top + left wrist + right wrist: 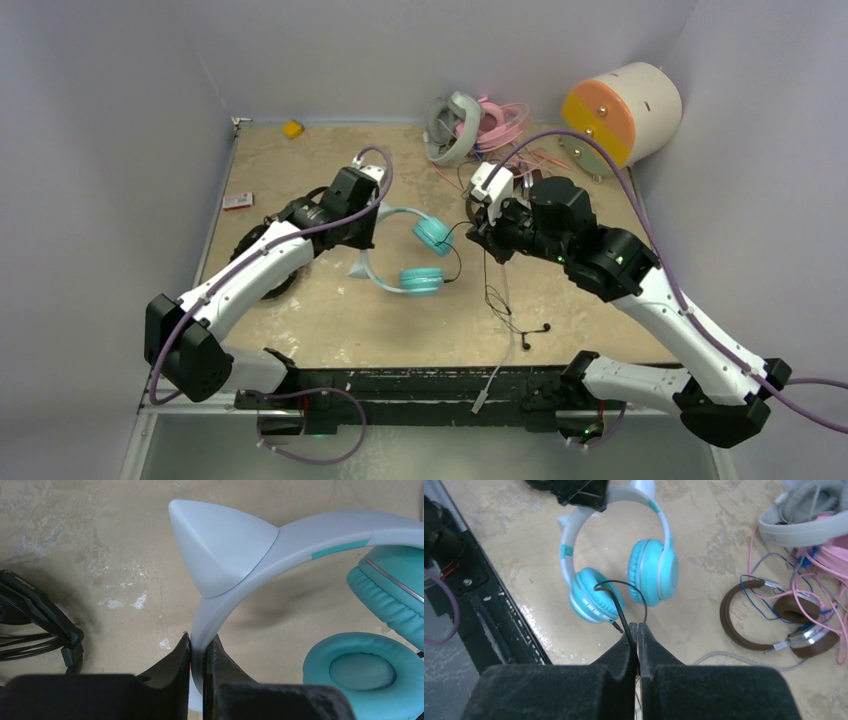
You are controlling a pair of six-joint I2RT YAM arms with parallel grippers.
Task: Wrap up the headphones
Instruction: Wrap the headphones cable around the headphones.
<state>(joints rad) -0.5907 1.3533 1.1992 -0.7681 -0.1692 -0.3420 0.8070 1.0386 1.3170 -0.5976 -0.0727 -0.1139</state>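
Note:
The teal-and-white headphones (432, 233) with cat ears are held up over mid-table. My left gripper (200, 645) is shut on their white headband (300, 535), just below one cat ear (215, 545). My right gripper (637, 627) is shut on their thin black cable (618, 602), a short way from the lower ear cup (591, 597). In the top view the right gripper (482, 236) sits right of the ear cups, and the slack cable (497, 297) trails toward the near edge. The left gripper (580, 492) shows at the top of the right wrist view.
Black headphones (30, 605) lie left of my left gripper. Brown-and-silver headphones (774, 625), a grey-white pair (450, 130) and a pink pair (503, 122) with tangled cables are at the back. A cream cylinder (622, 108) stands back right. A pale cable (492, 382) crosses the front rail.

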